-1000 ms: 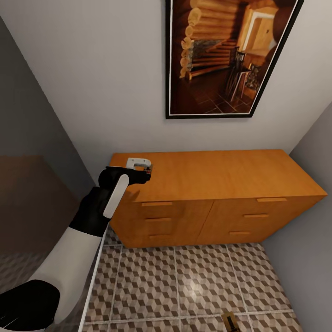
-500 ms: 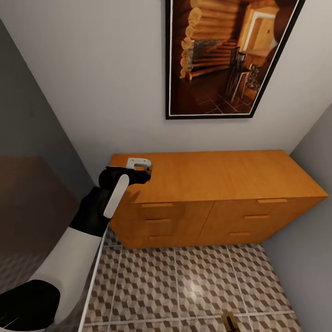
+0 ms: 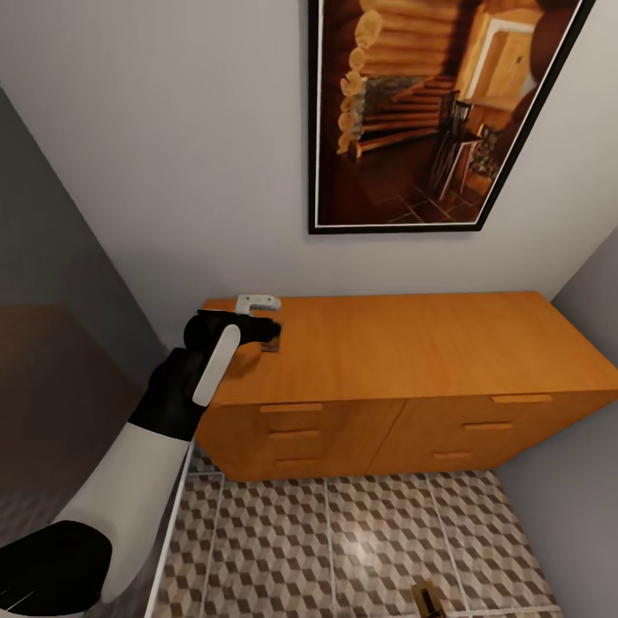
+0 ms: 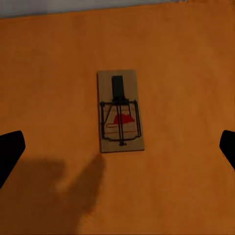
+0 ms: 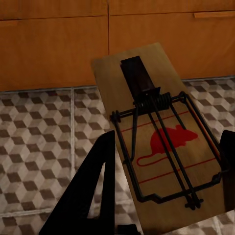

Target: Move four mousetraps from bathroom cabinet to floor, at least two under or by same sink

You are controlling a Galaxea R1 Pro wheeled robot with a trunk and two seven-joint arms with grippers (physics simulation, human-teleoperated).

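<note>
Left gripper (image 3: pixel 268 330) poised over the left end of the cabinet (image 3: pixel 412 343) top, jaws spread wide, nothing held. Fingertips (image 4: pixel 10 152) dark at either edge of the left wrist view, well clear of a mousetrap (image 4: pixel 120 111) lying flat on the orange-brown top between them. Board upright in that view, dark bar and spring across a red mouse mark. Same trap (image 3: pixel 271 344) just peeking from under the gripper in the head view.

Right gripper (image 5: pixel 166 196) closed on a second mousetrap (image 5: pixel 156 132), black fingers (image 5: pixel 93 186) at either side of the board; exact contact at the far side cropped, so probably pinched by its long edges. Trap tilted, held above the bathroom floor (image 5: pixel 44 142), cabinet drawer fronts behind.

Cabinet drawers shut, slim handles in two columns. Cube-pattern tiles (image 3: pixel 343 541) in front; small brown item (image 3: pixel 427 598) at the lower edge of the head view, likely the held trap. Framed log-cabin picture (image 3: pixel 421 112) on the white wall above.
</note>
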